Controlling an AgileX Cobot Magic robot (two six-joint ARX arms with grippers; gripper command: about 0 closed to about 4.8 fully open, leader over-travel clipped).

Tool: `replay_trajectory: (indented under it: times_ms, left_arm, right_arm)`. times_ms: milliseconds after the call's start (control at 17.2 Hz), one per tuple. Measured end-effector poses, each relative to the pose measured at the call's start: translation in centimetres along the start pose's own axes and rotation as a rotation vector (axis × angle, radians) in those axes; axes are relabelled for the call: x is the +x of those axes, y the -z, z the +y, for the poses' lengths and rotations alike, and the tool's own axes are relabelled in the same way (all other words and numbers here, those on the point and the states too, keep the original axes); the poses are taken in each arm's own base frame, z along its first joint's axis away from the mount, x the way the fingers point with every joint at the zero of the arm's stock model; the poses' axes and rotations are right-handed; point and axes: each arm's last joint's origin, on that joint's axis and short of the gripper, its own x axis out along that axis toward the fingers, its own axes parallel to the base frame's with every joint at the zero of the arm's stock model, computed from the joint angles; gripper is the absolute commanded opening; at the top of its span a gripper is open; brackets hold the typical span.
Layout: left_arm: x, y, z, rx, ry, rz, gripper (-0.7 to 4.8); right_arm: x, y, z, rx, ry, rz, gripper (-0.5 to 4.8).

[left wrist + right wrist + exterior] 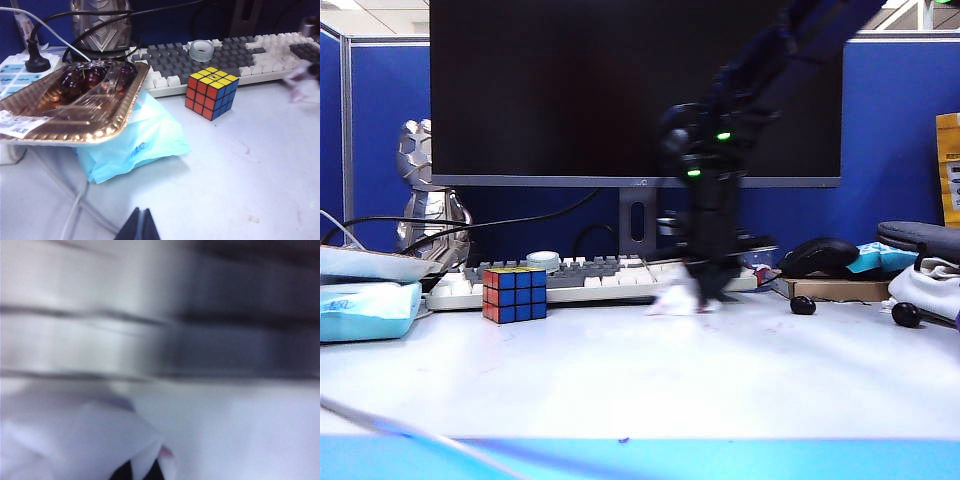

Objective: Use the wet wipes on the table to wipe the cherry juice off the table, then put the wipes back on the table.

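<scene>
Wipes (677,298) crumpled on table (620,380) just in front of keyboard (590,275), pinched in right gripper (708,292), jaws pressed together on them. Left gripper (141,227) closed, near table's front-left, holding nothing. Cube (514,293) left of wipes, cherries (905,314) far left.

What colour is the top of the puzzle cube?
Yellow, seen best in the left wrist view: cube.
</scene>
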Motion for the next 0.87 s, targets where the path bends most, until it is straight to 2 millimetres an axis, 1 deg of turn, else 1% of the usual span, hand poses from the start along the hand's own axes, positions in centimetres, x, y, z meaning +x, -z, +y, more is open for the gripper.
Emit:
replay_trajectory:
  times_ms: [58, 174, 232, 290, 348, 407, 465, 523, 697, 813, 871]
  left_arm:
    - [0.0, 0.0, 0.0, 0.000, 0.000, 0.000, -0.02]
    - [0.0, 0.0, 0.0, 0.000, 0.000, 0.000, -0.02]
    - [0.0, 0.0, 0.0, 0.000, 0.000, 0.000, -0.02]
    - [0.0, 0.0, 0.0, 0.000, 0.000, 0.000, -0.02]
    - [0.0, 0.0, 0.0, 0.000, 0.000, 0.000, -0.02]
    - [0.0, 0.0, 0.0, 0.000, 0.000, 0.000, -0.02]
    - [0.0, 0.0, 0.0, 0.000, 0.000, 0.000, -0.02]
    - [0.0, 0.0, 0.0, 0.000, 0.000, 0.000, -0.02]
    - [0.0, 0.0, 0.0, 0.000, 0.000, 0.000, -0.02]
    - [0.0, 0.0, 0.0, 0.000, 0.000, 0.000, -0.02]
    - [0.0, 0.0, 0.0, 0.000, 0.000, 0.000, -0.02]
  right_arm:
    - [-0.1, 0.1, -0.4, 0.004, 0.003, 0.017, -0.06]
    - [-0.3, 0.2, -0.5, -0.023, -0.015, 0.046, -0.06]
    - [-0.6, 0.4, -0.4, -0.055, -0.085, 0.077, -0.06]
    - [-1.0, 0.6, 0.1, -0.068, -0.185, 0.107, -0.06]
    - [-1.4, 1.1, 2.2, -0.097, -0.351, 0.135, -0.06]
    - [-1.6, 1.4, 3.5, -0.117, -0.428, 0.149, -0.06]
    - [-1.9, 2.0, 5.6, -0.157, -0.533, 0.165, -0.06]
    - [-2.2, 2.4, 7.3, -0.191, -0.583, 0.167, -0.06]
    - [-3.1, 3.6, 11.0, -0.279, -0.647, 0.172, -0.06]
    - [-4.2, 5.3, 14.5, -0.365, -0.724, 0.201, -0.06]
    - [-4.6, 5.9, 15.5, -0.396, -0.741, 0.214, -0.06]
